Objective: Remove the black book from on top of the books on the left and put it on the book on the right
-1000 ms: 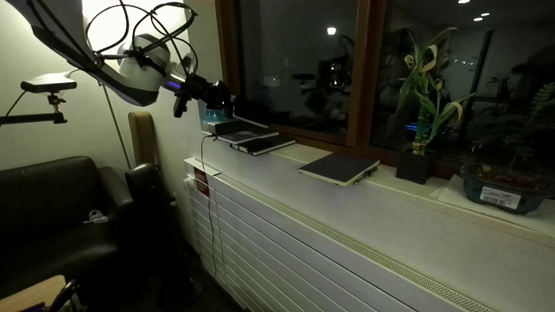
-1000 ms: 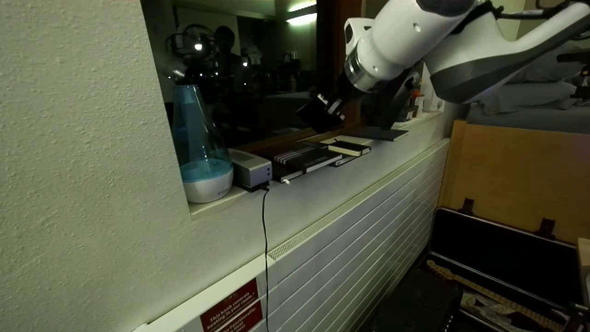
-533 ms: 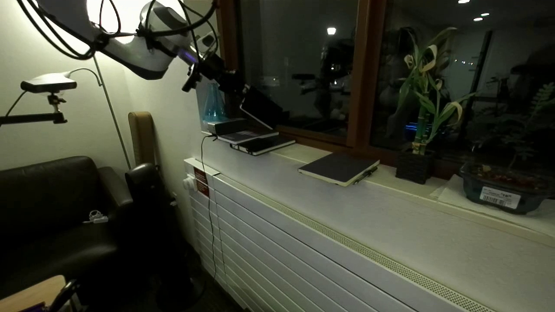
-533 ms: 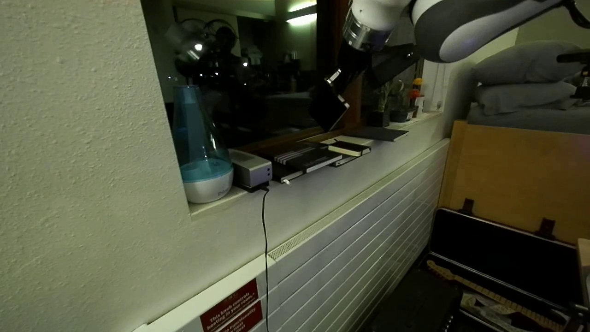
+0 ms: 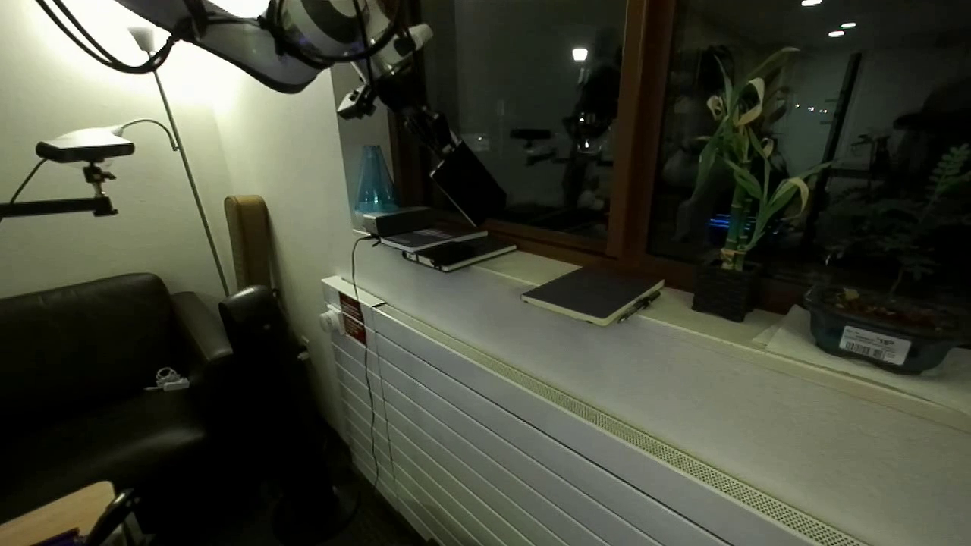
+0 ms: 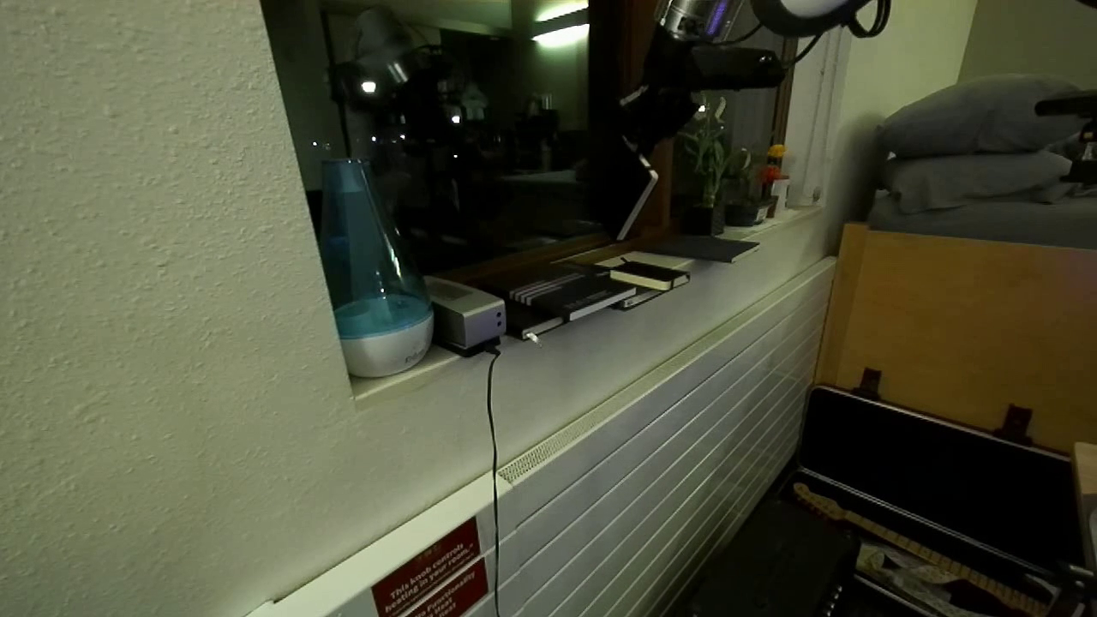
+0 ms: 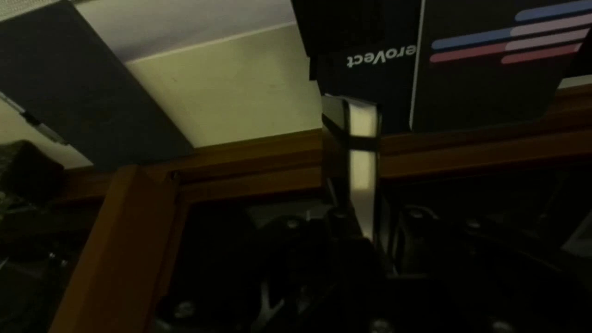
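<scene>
My gripper [image 7: 365, 226] is shut on a black book, whose pale page edge and dark band show in the wrist view [image 7: 363, 171]. In both exterior views the held black book [image 5: 469, 184] [image 6: 630, 201] hangs steeply tilted, close to the window, above the sill. The gripper [image 5: 449, 144] [image 6: 638, 144] holds its upper end. The books on the left [image 5: 434, 238] [image 6: 570, 291] lie below it, with a small black notebook [image 6: 649, 276] beside them. The dark book on the right [image 5: 594, 294] lies flat on the sill, apart from the held book; it also shows in the wrist view [image 7: 83, 88].
A pen [image 5: 639, 306] lies beside the right book. A bamboo plant in a dark pot [image 5: 726, 292] and a planter [image 5: 880, 334] stand farther along. A blue humidifier [image 6: 381, 317] and a grey box [image 6: 467, 313] stand past the left books. The window frame [image 5: 641, 152] runs close behind.
The arm has swung over, and the gripper and held book have shifted right in both exterior views. The book now tilts more steeply. The books on the sill have not moved.
</scene>
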Action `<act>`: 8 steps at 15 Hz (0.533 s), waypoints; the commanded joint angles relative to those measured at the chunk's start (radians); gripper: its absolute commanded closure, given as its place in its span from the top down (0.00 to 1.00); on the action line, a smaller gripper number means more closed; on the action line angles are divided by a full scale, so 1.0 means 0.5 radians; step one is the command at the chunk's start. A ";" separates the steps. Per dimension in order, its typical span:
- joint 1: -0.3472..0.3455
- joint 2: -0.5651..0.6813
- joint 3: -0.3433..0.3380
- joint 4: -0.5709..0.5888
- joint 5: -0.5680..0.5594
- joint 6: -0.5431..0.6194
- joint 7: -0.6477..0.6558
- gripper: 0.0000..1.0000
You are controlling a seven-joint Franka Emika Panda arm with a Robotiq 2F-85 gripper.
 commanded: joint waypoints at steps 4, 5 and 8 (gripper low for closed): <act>-0.095 0.051 -0.091 0.145 0.506 -0.181 -0.177 0.04; -0.111 0.063 -0.112 0.171 0.545 -0.198 -0.169 0.04; -0.158 0.119 -0.167 0.278 0.634 -0.251 -0.161 0.04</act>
